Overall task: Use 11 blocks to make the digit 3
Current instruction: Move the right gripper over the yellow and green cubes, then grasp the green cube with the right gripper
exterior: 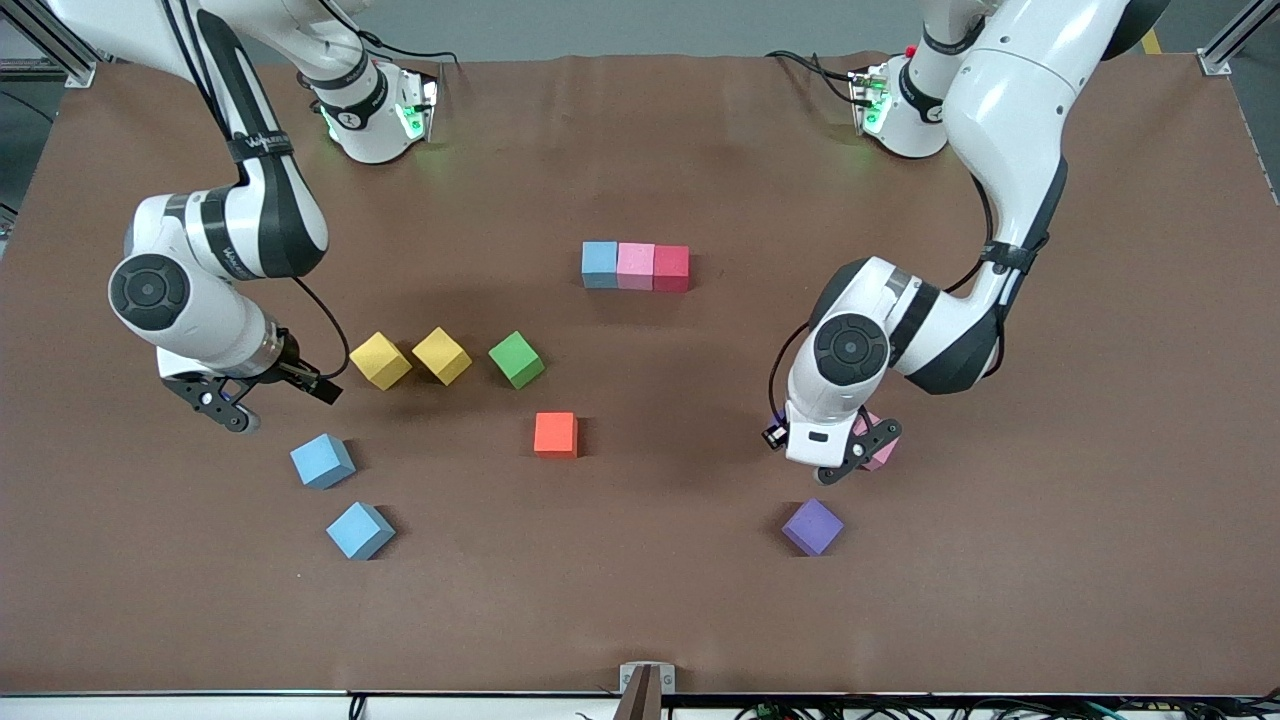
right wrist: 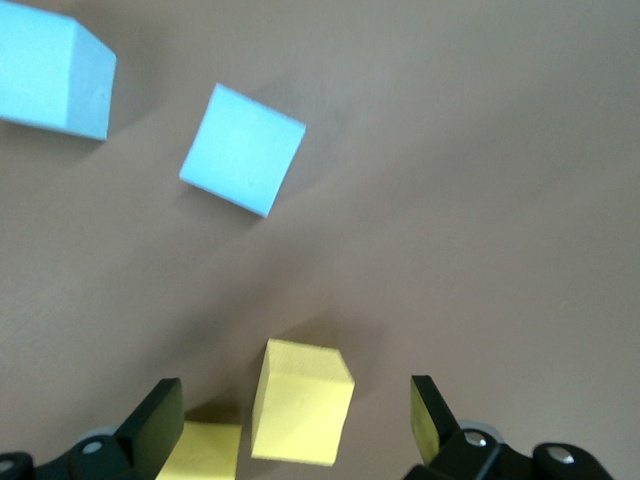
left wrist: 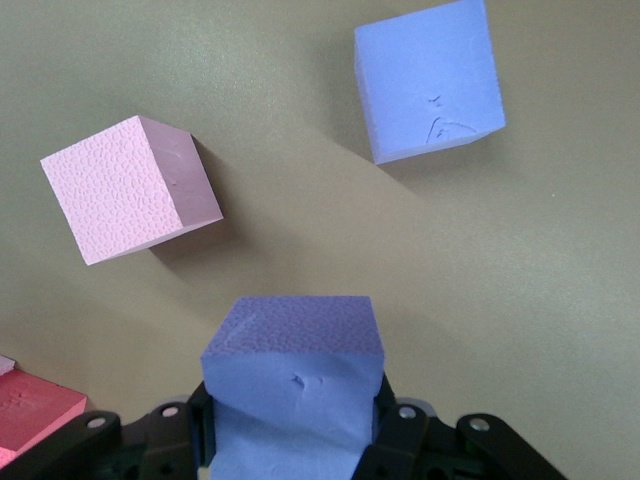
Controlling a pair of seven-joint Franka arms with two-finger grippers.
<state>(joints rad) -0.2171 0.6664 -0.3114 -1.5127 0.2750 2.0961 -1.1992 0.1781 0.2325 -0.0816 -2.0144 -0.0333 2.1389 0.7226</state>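
A purple cube (left wrist: 293, 375) is clamped in the left gripper (exterior: 858, 452) over the bench (exterior: 1050, 560), near a pink cube (left wrist: 130, 187); it should be carried squarely to the blue-pink-red row (exterior: 636, 265). The right gripper (exterior: 232, 400) is held wide, moving.

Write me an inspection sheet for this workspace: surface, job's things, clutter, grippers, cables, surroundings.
Surface: brown table, no spills seen.
Job's things: row of touching blue, pink and red cubes; loose green cube, two yellow cubes beside it, orange cube, two blue cubes, purple cube, pink cube; red cube partly seen in the left wrist view.
Clutter: none seen.
Grippers: left gripper shut on the held cube, purple, above the table by the pink cube; right gripper open, above the table by the yellow cubes.
Cables: black cable loops at the right wrist.
Surroundings: frame post at a corner; bracket at the near edge.
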